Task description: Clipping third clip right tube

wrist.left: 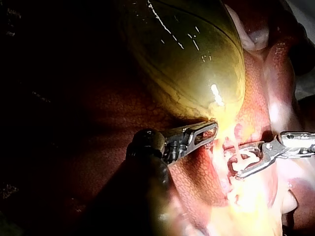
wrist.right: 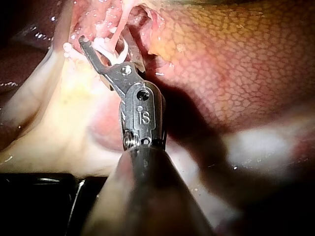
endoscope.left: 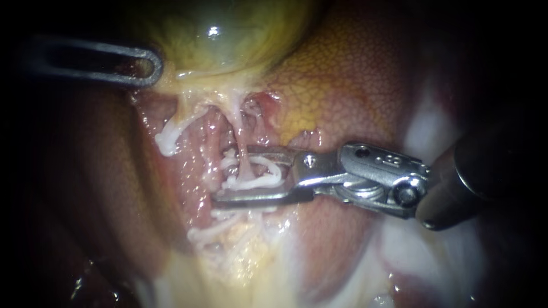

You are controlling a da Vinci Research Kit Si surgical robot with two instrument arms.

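Right tube [endoscope.left: 238, 137], endoscope: seen as a pale strand running down from under the gallbladder [endoscope.left: 222, 40] and passing between the jaws of the right instrument [endoscope.left: 231, 175].
Jaws, endoscope: held apart with a clear gap; the strand is straddled, not clamped.
Endoscope, other side: left instrument [endoscope.left: 145, 65] set at the gallbladder's lower edge, well apart.
Left wrist view: left instrument [wrist.left: 204, 132] lodged just under the gallbladder [wrist.left: 187, 54]; right instrument [wrist.left: 234, 160] seen ahead, spread around white strands.
Right wrist view: right instrument [wrist.right: 103, 42] spread, white strands lying between; liver [wrist.right: 236, 64] beside it.
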